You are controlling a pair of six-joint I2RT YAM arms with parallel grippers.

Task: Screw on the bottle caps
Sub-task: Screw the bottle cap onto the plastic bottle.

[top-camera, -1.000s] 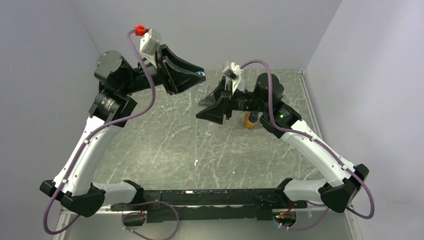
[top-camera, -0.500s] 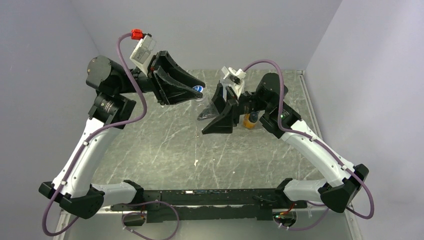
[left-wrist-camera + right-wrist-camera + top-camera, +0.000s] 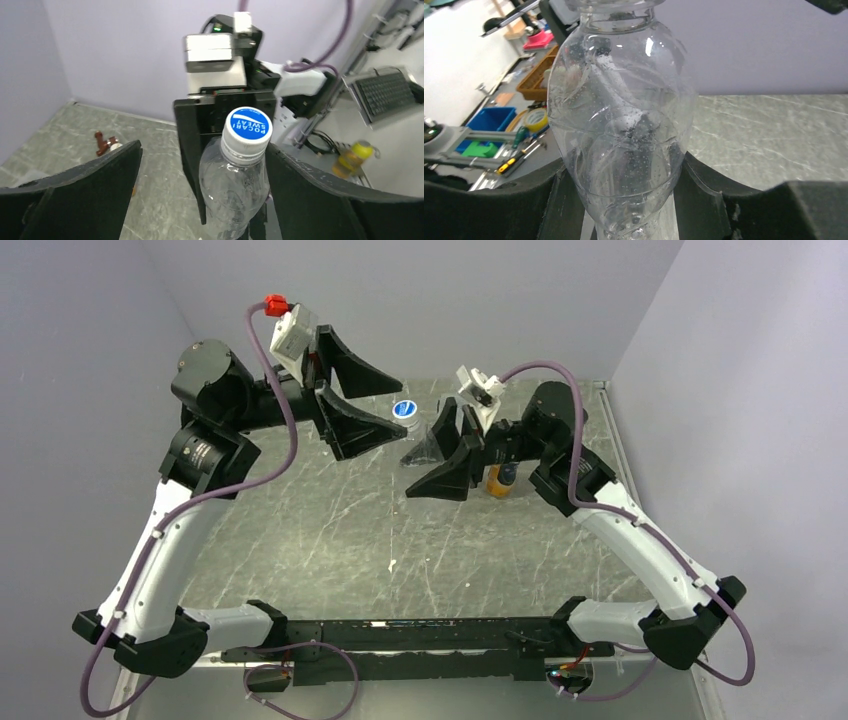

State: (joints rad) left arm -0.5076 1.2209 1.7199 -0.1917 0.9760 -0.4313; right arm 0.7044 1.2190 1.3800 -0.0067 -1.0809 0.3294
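Top external view: shows a round blue plastic cap with a white logo [image 3: 405,409] seated on the neck of a clear ribbed plastic bottle [image 3: 420,445], raised off the grey marbled bench [image 3: 330,530]. Finds the left pincer [image 3: 403,406] spread wide, with one finger at 12 o'clock of the cap and the other at 6 o'clock, neither touching. Places the right pincer [image 3: 408,478] at 5 o'clock from the cap, clamped on the bottle's body.

Left wrist view: puts the cap [image 3: 248,127] face-on to the lens, slightly right of centre, with black fingers [image 3: 85,185] at 8 and 4 o'clock, apart from it. Runs the bottle's long axis from the cap down toward 6 o'clock, steeply across the left pincer's own line of reach.

Right wrist view: confirms the bottle [image 3: 621,125] wedged between both fingers.

Cannot tell whether the cap is fully tight. Judged: left arm nearer the cap; any further turn would need a closing on the rim and a twist about that axis.
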